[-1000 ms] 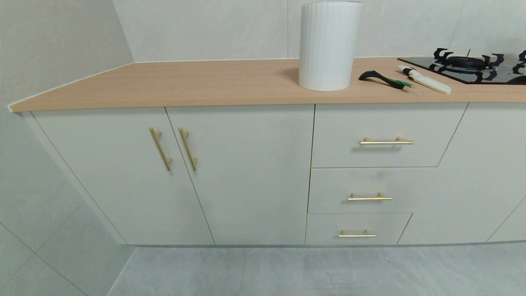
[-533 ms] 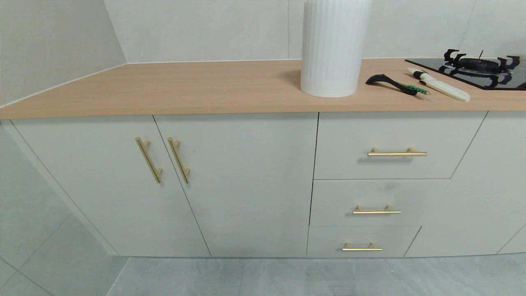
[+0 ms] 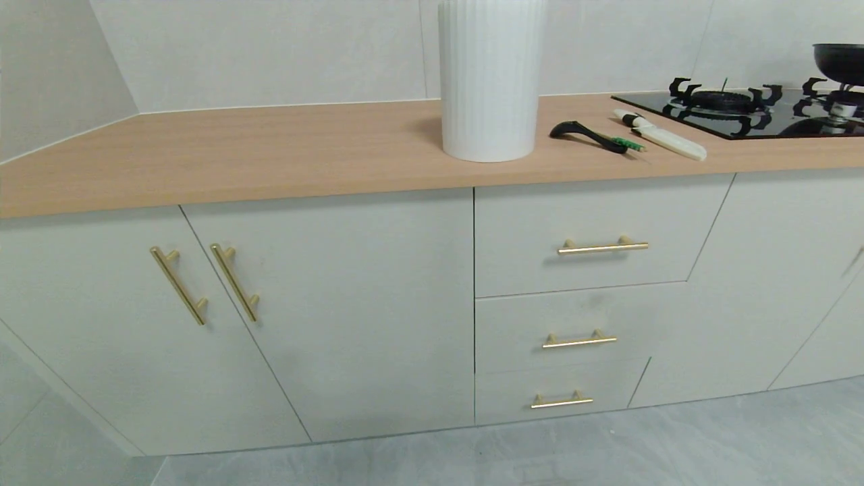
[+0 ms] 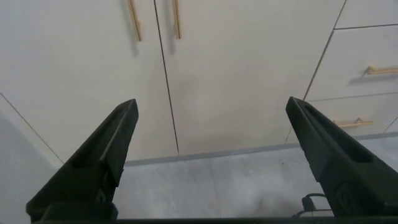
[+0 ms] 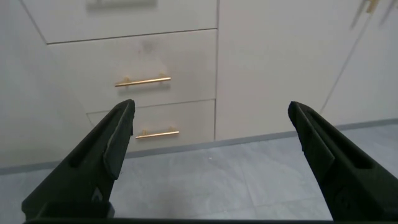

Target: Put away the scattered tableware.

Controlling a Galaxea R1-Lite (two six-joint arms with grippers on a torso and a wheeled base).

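**Now: black scoop (image 3: 584,132) and white knife (image 3: 665,137) loose on the tabletop (image 3: 270,145)**

Right, both pieces lie on the wood-grain tabletop near its front edge. The curved scoop has a green tip, and the long knife just beside it has a black band. A tall white ribbed cylinder (image 3: 490,81) stands just left of the scoop. Past the knife sits a glossy black hob (image 3: 736,125) with a dark pan (image 3: 840,61) on it. Below are matte pale cabinet doors (image 3: 337,304) and drawers (image 3: 526,229) with slim brass bar handles (image 3: 602,247). The left gripper (image 4: 211,106) has its fingers spread wide, holding nothing, low before the doors. The right gripper (image 5: 210,107) is equally wide and empty, before the lower drawers.
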